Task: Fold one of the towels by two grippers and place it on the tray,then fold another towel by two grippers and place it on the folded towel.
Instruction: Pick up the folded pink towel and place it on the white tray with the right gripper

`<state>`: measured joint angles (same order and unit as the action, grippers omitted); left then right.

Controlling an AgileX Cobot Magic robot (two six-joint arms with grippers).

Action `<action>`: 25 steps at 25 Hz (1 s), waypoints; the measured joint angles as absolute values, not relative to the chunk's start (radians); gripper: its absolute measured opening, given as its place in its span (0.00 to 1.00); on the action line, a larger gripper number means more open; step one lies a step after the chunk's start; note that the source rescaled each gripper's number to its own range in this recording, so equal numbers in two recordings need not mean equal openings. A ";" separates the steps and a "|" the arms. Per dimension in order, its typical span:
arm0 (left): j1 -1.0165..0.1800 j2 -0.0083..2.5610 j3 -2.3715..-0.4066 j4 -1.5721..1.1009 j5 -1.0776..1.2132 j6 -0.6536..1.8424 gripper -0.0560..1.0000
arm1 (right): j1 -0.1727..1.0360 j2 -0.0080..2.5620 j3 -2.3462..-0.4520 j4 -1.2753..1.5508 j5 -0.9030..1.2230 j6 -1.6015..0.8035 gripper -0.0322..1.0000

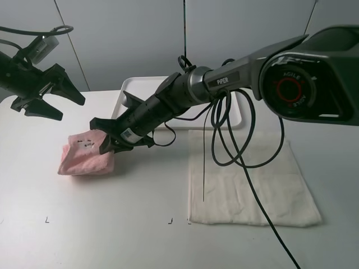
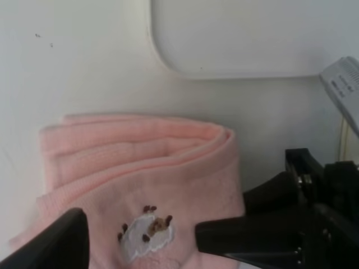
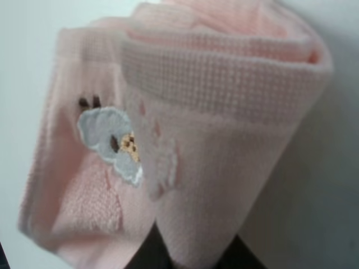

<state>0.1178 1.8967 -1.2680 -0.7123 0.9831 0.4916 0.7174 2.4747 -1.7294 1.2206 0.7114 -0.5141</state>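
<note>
We are about halfway through the first half of the job. The pink towel (image 1: 84, 158) is folded up into a thick, soft bundle. But it lies on the counter (image 1: 140, 235) on the left side, not on the tray (image 1: 141, 83). The tray sits at the back, behind the towel, and we see nothing on the part of it that shows. So the pink towel has to be carried over and set down there. The cream towel (image 1: 252, 185) lies flat and spread out on the right side of the counter, not folded at all. It has to be folded and then laid on top of the pink one. Some black cables (image 1: 235, 147) hang above it.

The right arm is stretched out long and low. It reaches across the middle to the left side. The right pincer (image 1: 107, 143) is down at the right edge of the pink towel. In its own close view the cloth narrows down between two dark fingers (image 3: 145, 256), so we think the pincer is squeezed closed on the edge of the towel. We think it is getting ready to lift.

The left arm is held up above the counter, up and to the left of the pink towel. The left pincer (image 1: 73, 109) is wide open and has nothing in it. It points down toward the towel but does not touch it.
</note>
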 joint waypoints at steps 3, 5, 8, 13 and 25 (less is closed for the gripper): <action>0.118 1.897 -1.268 -0.712 0.987 0.492 0.98 | 0.686 2.429 -1.729 1.229 0.692 -0.520 0.10; 0.118 1.897 -1.268 -0.712 0.987 0.492 0.98 | 0.646 2.396 -1.729 1.234 0.675 -0.520 0.10; 0.118 1.897 -1.268 -0.712 0.987 0.492 0.98 | 0.561 2.365 -1.729 1.237 0.664 -0.522 0.10; 0.118 1.897 -1.268 -0.712 0.990 0.492 0.98 | 0.421 2.359 -1.729 1.226 0.643 -0.479 0.10; 0.118 1.897 -1.268 -0.716 0.990 0.492 0.98 | 0.369 2.367 -1.729 1.162 0.608 -0.416 0.42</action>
<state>0.1178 1.8967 -1.2680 -0.7162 0.9899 0.4916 0.3695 2.3669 -1.7294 1.1619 0.6083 -0.4157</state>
